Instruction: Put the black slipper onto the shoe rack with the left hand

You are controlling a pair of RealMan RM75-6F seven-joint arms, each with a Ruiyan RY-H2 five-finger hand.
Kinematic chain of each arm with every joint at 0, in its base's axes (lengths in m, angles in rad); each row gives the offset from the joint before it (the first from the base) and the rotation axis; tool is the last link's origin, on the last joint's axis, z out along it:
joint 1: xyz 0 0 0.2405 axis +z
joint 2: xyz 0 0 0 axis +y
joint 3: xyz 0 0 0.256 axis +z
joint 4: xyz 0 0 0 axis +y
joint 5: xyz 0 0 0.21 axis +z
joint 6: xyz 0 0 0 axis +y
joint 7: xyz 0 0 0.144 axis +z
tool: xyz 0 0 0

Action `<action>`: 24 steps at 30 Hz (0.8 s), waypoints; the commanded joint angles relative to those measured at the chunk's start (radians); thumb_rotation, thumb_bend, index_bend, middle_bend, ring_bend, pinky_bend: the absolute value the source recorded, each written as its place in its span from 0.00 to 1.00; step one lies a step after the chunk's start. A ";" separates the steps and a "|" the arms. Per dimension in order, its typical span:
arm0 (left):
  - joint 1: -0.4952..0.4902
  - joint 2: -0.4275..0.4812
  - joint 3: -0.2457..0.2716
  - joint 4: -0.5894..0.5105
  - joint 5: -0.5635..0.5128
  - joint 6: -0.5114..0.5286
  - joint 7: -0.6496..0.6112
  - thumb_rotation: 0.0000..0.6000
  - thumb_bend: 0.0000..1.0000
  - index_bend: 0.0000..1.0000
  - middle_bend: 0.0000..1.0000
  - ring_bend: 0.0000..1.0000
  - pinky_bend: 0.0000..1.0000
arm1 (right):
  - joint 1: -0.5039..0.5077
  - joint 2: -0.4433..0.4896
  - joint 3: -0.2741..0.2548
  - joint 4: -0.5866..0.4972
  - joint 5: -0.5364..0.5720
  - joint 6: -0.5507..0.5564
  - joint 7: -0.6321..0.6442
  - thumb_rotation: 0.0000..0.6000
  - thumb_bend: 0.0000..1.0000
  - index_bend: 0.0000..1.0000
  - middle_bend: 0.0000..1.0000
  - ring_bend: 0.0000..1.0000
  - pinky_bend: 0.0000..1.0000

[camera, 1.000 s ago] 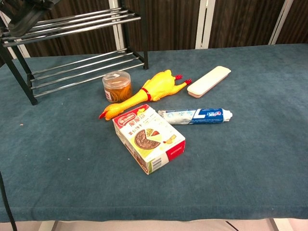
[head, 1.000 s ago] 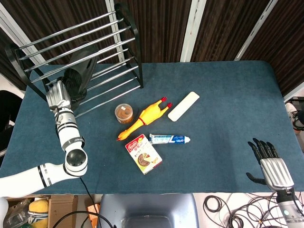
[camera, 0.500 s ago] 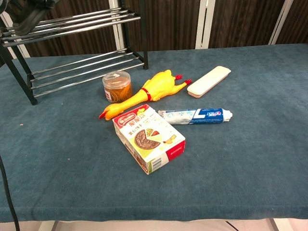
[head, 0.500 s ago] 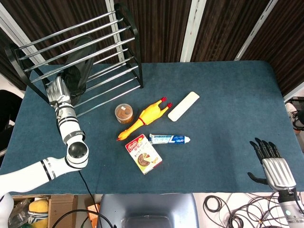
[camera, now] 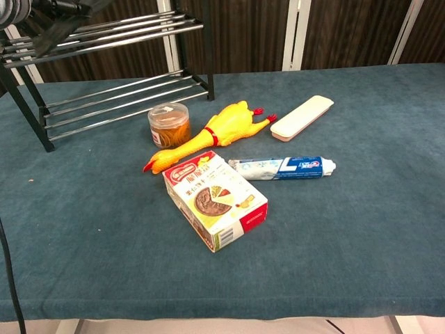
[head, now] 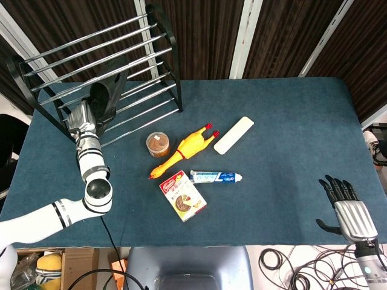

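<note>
Head view: left hand (head: 84,116) holds black slipper (head: 109,95) against shoe rack (head: 139,45).

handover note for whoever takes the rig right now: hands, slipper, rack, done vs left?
Left hand: at the front of the shoe rack, holding the black slipper.
Right hand: holds nothing, fingers apart, at the table's near right corner.
Slipper: held at the rack's front, far end below the upper front bar, heel end at the hand; not yet resting on the upper bars.
Table: jar, rubber chicken, toothpaste, box, white case, none involved.
Done: slipper brought to the rack.
Left: settle it on the bars, let go, pull the left arm back.
</note>
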 commanded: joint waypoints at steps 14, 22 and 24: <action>0.025 0.066 0.041 -0.126 0.090 -0.041 -0.051 0.23 0.25 0.00 0.09 0.04 0.31 | -0.001 0.002 -0.002 -0.003 0.003 -0.004 -0.004 1.00 0.12 0.00 0.00 0.00 0.00; 0.094 0.161 0.160 -0.356 0.295 0.011 -0.058 0.27 0.31 0.06 0.20 0.15 0.30 | -0.001 0.001 -0.004 -0.007 0.004 -0.007 -0.012 1.00 0.12 0.00 0.00 0.00 0.00; 0.109 0.176 0.198 -0.399 0.351 0.023 -0.057 0.28 0.36 0.11 0.28 0.22 0.29 | -0.001 0.000 -0.005 -0.008 0.005 -0.007 -0.015 1.00 0.12 0.00 0.00 0.00 0.00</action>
